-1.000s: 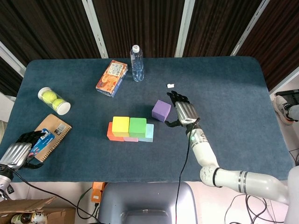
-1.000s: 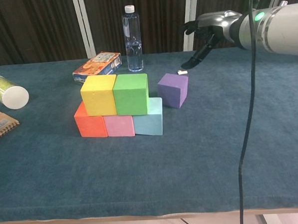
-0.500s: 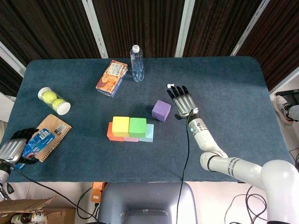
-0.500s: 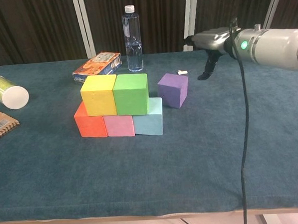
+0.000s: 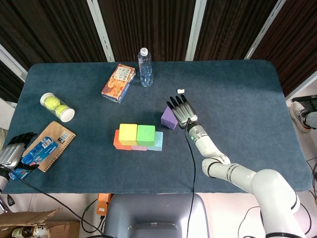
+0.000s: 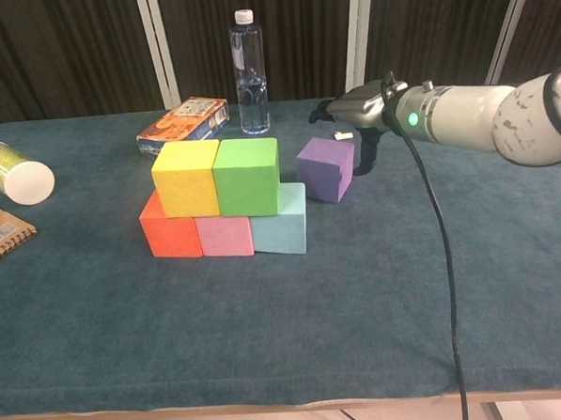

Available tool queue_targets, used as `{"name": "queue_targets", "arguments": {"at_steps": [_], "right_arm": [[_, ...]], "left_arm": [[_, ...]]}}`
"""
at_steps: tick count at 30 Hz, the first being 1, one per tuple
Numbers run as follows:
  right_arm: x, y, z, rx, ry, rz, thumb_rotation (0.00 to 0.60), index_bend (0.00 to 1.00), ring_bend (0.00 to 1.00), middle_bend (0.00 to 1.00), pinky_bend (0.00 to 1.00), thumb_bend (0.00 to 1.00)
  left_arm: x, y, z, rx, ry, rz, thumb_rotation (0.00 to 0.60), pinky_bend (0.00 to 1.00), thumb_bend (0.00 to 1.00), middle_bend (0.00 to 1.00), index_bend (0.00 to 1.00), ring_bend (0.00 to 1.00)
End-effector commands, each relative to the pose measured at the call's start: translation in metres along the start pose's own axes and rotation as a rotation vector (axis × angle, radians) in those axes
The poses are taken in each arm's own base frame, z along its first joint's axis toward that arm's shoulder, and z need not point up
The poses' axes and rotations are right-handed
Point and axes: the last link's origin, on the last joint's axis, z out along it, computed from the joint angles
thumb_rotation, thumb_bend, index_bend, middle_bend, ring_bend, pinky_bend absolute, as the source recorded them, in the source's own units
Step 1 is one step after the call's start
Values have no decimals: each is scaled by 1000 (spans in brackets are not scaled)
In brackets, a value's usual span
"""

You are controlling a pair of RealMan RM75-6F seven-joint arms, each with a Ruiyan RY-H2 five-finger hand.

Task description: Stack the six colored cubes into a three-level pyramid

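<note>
- Reaching for the last piece: right hand (image 5: 182, 111) hovering flat just right of and behind the purple cube (image 6: 326, 169), fingers (image 5: 177, 102) spread and grasping nothing, not yet closed on the cube as far as either view shows.
- Purple cube sitting on the desk (image 5: 237, 99) just right of the stack, apart from the light blue cube (image 6: 283, 224).
- Two levels already standing: red cube (image 6: 168, 233), pink cube (image 6: 224, 235) and light blue cube in a row, yellow cube (image 6: 186, 178) and green cube (image 6: 247, 176) on top.
- Next move, by judgement: closing around the purple cube, lifting clear, then setting it across the seam between yellow and green.
- Needing a gentle, centred drop, since a nudge could push the top pair off the row.
- Plenty of open desk to the right and front of the stack for the approach; bottle (image 6: 248, 72) and snack box (image 6: 186, 124) well behind, small white scrap (image 5: 181, 90) near the hand.
- Left hand (image 5: 11, 154) hovering at the near left desk edge beside a notebook (image 5: 56, 144), fingers curled; grasping or not, cannot tell.
</note>
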Motion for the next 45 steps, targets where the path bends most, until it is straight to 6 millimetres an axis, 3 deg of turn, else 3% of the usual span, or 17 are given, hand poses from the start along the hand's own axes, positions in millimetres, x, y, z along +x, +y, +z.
{"name": "queue_targets", "arguments": {"at_steps": [1, 8, 11, 15, 21, 27, 36, 40, 45], "right_arm": [[-1, -12, 8, 18, -12, -3, 600, 0, 0, 0, 0, 157], [-9, -19, 18, 10, -46, -28, 600, 28, 0, 0, 0, 158], [-9, -21, 20, 13, -48, -14, 600, 153, 0, 0, 0, 158], [-8, -15, 19, 5, -50, 11, 600, 394, 0, 0, 0, 169], [-1, 2, 12, -53, -34, 143, 600, 528, 0, 0, 0, 184], [7, 25, -16, -172, -131, 288, 600, 539, 0, 0, 0, 185], [18, 36, -76, -291, -295, 215, 600, 524, 0, 0, 0, 185], [12, 42, -91, -306, -314, 189, 600, 518, 0, 0, 0, 184], [2, 43, -97, -324, -336, 178, 600, 500, 0, 0, 0, 184]], "left_arm": [[1, 0, 0, -3, 3, -1, 600, 70, 120, 60, 123, 0], [4, -2, -3, 1, 15, -8, 600, 70, 120, 60, 119, 0], [3, -4, -3, 5, 13, -10, 600, 70, 121, 60, 112, 0], [1, -4, -2, 4, 9, -14, 600, 70, 122, 60, 109, 0], [-1, -1, -3, -11, 8, -10, 600, 70, 122, 60, 104, 0], [-3, 1, -4, -26, 5, -9, 600, 70, 124, 60, 103, 0], [-6, 11, -11, -76, 2, 10, 600, 70, 124, 60, 103, 0], [-7, 12, -15, -81, -1, 31, 600, 70, 125, 60, 104, 0], [-10, 17, -21, -95, 1, 38, 600, 70, 125, 60, 103, 0]]}}
